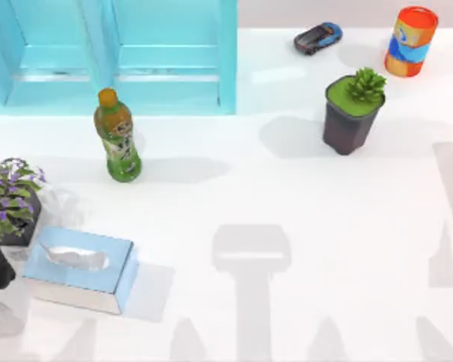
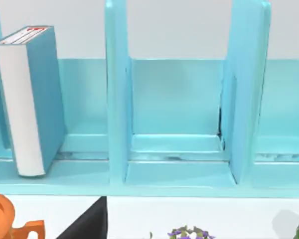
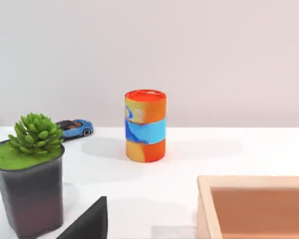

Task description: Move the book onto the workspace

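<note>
Book [image 2: 37, 94]: large, rectangular, plain teal-blue cover, silvery-white page edges facing the left wrist camera, a white label with red marking on its top end. It stands upright, leaning slightly, at the left of the left wrist frame, inside a compartment of the turquoise shelf [image 2: 117, 99], its lower end resting on the shelf floor.

Workspace [image 1: 302, 226]: broad, smooth, glossy white tabletop filling the middle and lower part of the top frame, below the shelf at upper left. The book is not on it.
</note>
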Robot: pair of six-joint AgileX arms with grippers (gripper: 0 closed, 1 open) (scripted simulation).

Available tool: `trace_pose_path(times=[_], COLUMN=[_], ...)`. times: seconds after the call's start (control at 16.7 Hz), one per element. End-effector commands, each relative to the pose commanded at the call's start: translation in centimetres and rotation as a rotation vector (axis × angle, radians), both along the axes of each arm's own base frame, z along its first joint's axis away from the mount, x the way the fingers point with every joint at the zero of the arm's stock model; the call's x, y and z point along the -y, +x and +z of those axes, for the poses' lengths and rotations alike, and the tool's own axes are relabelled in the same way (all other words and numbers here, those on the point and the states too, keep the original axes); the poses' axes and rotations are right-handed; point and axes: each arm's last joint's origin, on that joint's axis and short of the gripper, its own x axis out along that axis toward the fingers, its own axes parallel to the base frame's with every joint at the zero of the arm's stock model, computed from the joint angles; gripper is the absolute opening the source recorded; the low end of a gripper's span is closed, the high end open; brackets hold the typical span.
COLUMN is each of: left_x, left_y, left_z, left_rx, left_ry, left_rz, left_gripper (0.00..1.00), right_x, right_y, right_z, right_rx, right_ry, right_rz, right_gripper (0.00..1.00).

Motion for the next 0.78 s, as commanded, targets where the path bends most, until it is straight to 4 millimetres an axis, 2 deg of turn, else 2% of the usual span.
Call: trace_pose_path(times=[0.24, 0.48, 0.66, 0.78], left_x=[-0.1, -0.4, -1.2, -2.2], left_y=[0.1, 0.9, 3.2, 6.1], left_z=[0.7, 4.2, 7.7, 9.4], left_rx=[0.007, 0.031, 0.025, -0.01], left_ry=[0.008, 0.048, 0.08, 0.092], left_rz=[-0.005, -0.028, -0.046, -0.056], left_gripper=[1.0, 1.0, 1.0, 1.0], right_x=[0.0, 0.0, 0.0, 0.0], right_y=[0.0, 0.0, 0.0, 0.0], right_z=[0.0, 0.0, 0.0, 0.0], right_rx=[0.0, 0.0, 0.0, 0.0], right_ry=[0.0, 0.0, 0.0, 0.0], right_rz=[0.0, 0.0, 0.0, 0.0], right_gripper=[1.0, 1.0, 1.0, 1.0])
